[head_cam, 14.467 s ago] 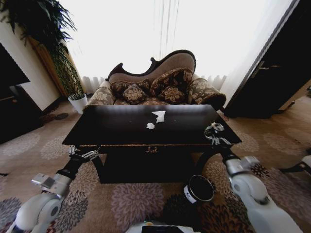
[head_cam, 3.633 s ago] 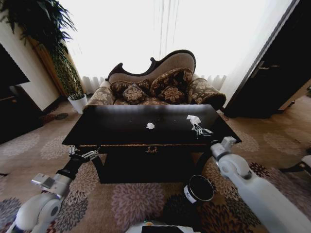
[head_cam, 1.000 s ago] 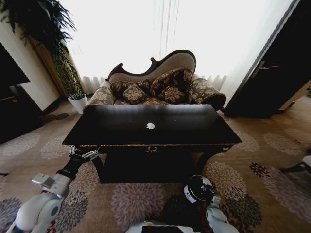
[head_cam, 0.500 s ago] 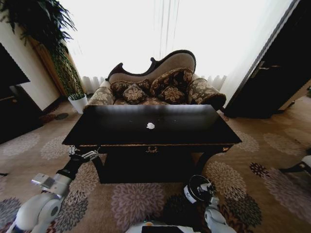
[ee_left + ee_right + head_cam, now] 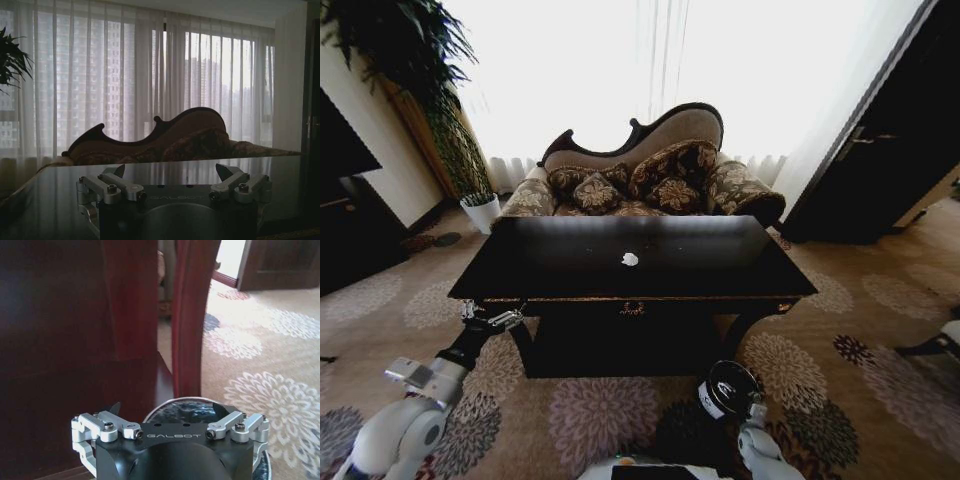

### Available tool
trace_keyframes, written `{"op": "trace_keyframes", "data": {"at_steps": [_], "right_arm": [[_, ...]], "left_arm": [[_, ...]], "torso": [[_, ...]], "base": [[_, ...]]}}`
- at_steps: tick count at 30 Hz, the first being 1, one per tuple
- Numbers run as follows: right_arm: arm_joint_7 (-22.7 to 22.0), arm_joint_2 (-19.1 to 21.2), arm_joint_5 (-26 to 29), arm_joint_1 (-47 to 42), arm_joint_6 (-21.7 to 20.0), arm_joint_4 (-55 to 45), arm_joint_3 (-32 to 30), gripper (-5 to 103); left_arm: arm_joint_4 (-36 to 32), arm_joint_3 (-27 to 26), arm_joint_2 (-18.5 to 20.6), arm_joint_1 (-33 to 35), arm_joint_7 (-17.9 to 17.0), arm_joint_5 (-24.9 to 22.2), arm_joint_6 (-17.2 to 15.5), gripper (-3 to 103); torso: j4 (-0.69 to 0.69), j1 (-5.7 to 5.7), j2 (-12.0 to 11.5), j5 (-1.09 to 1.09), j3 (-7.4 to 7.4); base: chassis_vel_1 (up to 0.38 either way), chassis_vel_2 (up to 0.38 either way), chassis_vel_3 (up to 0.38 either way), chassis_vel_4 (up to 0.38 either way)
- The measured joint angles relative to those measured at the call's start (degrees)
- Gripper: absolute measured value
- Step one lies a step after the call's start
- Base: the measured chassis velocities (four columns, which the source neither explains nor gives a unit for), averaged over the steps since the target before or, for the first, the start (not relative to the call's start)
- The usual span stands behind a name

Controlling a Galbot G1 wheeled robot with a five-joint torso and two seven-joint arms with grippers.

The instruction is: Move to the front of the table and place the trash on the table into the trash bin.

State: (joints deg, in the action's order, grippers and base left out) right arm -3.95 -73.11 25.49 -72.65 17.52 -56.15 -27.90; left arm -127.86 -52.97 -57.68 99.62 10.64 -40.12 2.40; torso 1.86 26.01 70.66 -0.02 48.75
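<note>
One white scrap of trash (image 5: 630, 259) is all I can see left on the table (image 5: 570, 270), lying near the middle of its top, so I judge the job to be at the release step of one piece with at least one more trip to go. My right gripper (image 5: 732, 392) is directly over the trash bin (image 5: 712, 402), which stands on the carpet just in front of the table's right front leg; from the right wrist camera its fingers (image 5: 112, 410) are spread apart with nothing between them, and the bin's shiny rim shows just beyond them — the drop looks done. My left gripper (image 5: 496, 320) hangs beside the table's left front corner, a little above its top, fingers parted and empty in the left wrist camera. Next, as I read it, the right arm has to rise clear of the table edge and reach to the middle of the top for that last scrap. Compared with a few seconds back, the larger paper that the right gripper carried over the table's right side is gone, and the arm has come down to the bin — the table and bin have not shifted.
</note>
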Motion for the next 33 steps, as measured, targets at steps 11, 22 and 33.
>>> {"op": "trace_keyframes", "data": {"at_steps": [11,22,33], "right_arm": [[3.34,-2.48,-10.39,-10.29,11.84,-10.64,-1.7,100],[6.12,-4.66,-12.02,-21.03,18.99,-24.35,-3.69,100],[5.09,-6.4,-9.5,-27.66,19.15,-37.21,-6.39,100]], "left_arm": [[0.0,0.0,0.0,0.0,0.0,0.0,0.0,100],[0.0,0.0,0.0,0.0,0.0,0.0,0.0,100],[0.0,0.0,0.0,0.0,0.0,0.0,0.0,100]], "torso": [[0.01,0.0,0.0,0.0,-0.01],[0.01,0.0,0.01,-0.01,-0.01],[0.0,-0.01,0.01,0.0,0.0]], "base": [[0.0,0.0,0.0,0.0],[0.0,0.0,0.0,0.0],[0.0,0.0,0.0,0.0]]}}
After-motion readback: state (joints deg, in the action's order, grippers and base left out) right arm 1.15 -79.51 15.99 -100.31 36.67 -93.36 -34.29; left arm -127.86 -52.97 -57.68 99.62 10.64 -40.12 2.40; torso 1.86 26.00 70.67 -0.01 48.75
